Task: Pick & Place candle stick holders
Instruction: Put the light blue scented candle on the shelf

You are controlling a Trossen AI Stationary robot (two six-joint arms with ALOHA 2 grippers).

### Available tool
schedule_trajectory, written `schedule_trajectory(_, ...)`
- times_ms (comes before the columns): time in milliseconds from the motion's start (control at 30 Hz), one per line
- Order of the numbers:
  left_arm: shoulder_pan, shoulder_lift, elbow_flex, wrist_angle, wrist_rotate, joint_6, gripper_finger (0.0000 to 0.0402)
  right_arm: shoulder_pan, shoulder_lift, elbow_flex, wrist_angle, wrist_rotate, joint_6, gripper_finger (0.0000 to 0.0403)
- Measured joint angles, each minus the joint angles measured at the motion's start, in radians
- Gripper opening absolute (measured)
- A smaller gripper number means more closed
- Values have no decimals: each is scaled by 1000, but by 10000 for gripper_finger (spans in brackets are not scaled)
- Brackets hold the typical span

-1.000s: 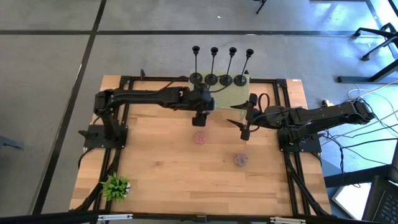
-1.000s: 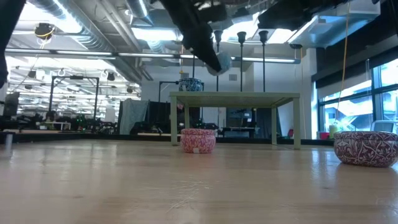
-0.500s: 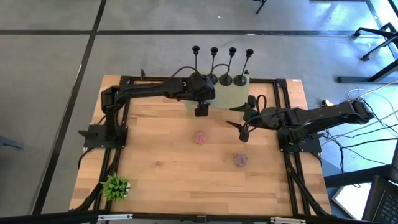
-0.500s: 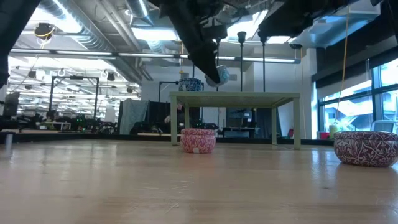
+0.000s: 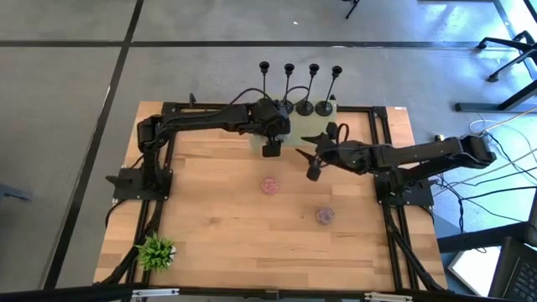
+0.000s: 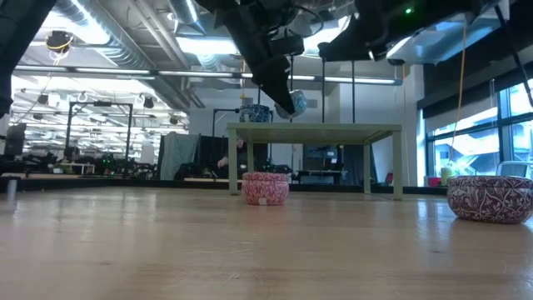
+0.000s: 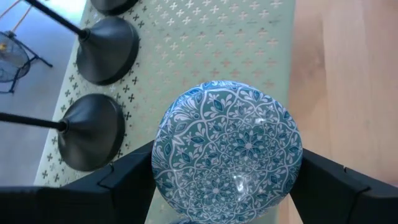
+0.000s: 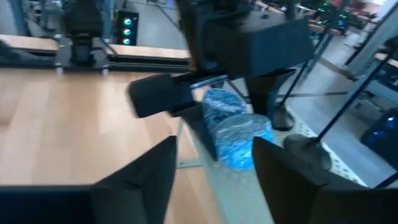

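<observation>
Several black candle stick holders (image 5: 314,87) stand by their round bases along the far edge of a pale green perforated stand (image 5: 312,129); three bases (image 7: 107,42) show in the left wrist view. My left gripper (image 5: 270,143) is over the stand's left part, shut on a blue patterned bowl (image 7: 227,152). My right gripper (image 5: 312,164) hangs open and holds nothing, just right of it and pointing at it; its own view shows the bowl (image 8: 239,134) ahead. My left gripper pinches the blue bowl by opposite sides of its round wall (image 7: 160,177) between its two fingers. The fingers slant down from the table's left. The bowl is lifted clear above the green stand (image 6: 291,103).
One pink and one dark purple patterned bowl (image 5: 269,185) (image 5: 325,216) rest on the wooden table in front of the stand. Another blue bowl (image 6: 256,112) sits on the stand's left end. A small green plant (image 5: 156,252) stands at the near left corner.
My left gripper has carried the blue bowl toward the table's far edge, over the green stand, then kept still. My right gripper has moved left toward the left gripper and dropped a little.
</observation>
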Motion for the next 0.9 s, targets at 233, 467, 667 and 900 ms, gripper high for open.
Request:
schedule_trajectory(233,1,0,0,0,0,7,306,-88,60,0,114,1,47,81)
schedule_trajectory(467,3,20,-1,18,4,8,306,-170,162,0,210,-7,53,38)
schedule_trajectory(667,3,30,0,29,1,27,307,-214,229,0,309,-85,41,38)
schedule_trajectory(900,8,32,0,37,-4,35,307,-247,281,0,345,-155,38,38)
